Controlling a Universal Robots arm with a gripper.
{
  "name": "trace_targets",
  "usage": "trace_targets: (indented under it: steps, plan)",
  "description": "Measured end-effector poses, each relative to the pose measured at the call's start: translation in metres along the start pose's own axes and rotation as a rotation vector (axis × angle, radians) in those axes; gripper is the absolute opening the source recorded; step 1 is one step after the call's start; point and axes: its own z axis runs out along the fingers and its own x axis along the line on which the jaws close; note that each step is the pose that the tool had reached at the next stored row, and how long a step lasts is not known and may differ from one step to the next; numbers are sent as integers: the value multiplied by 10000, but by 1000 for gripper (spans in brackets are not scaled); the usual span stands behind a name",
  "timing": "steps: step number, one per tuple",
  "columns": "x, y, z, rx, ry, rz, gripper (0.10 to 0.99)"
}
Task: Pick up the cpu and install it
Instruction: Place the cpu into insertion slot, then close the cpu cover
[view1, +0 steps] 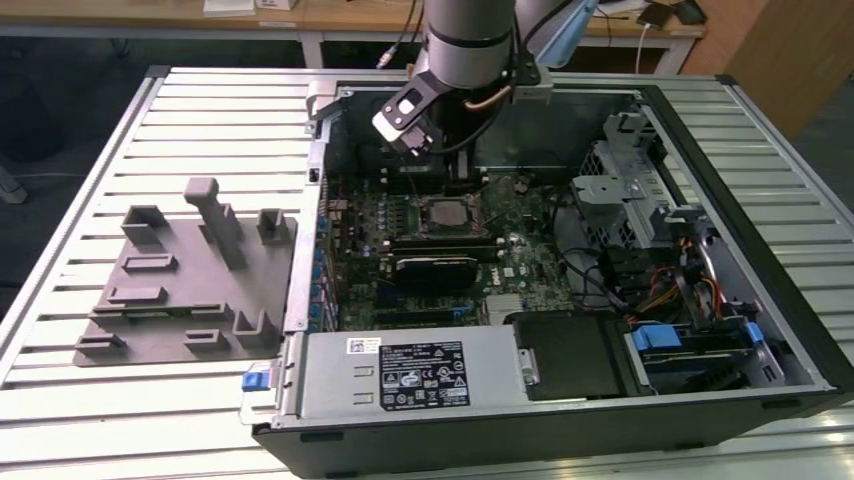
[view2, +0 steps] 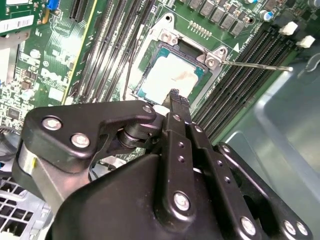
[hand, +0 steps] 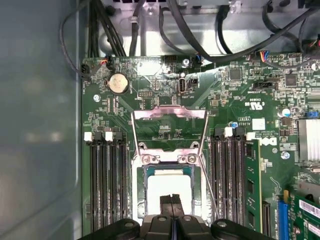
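Observation:
The cpu (hand: 169, 187) lies flat in the motherboard socket, its pale silver top showing inside the green rim; it shows in the second wrist view as cpu (view2: 167, 75) too. The socket's metal load plate (hand: 169, 114) stands swung open, and its thin lever (view2: 255, 65) sticks out to one side. My gripper (hand: 171, 201) hangs just above the chip's near edge with both black fingers pressed together and nothing between them, seen also as gripper (view2: 175, 96). In the exterior view the arm reaches down into the open computer case above the socket (view1: 441, 212).
Black memory slots (hand: 105, 180) flank the socket on both sides. Cables (hand: 200, 40) run along the case wall beyond the board. A black rectangular block (view1: 434, 270) and the power supply (view1: 400, 375) sit nearer the case front. A grey fixture tray (view1: 187, 290) lies on the table at the exterior view's left.

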Motion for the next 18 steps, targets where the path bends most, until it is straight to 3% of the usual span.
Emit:
trace_targets:
  steps: [13, 18]
  plan:
    - [1, 0, -15, 0, 1, 0, 106]
    - [2, 2, -64, 0, 1, 0, 106]
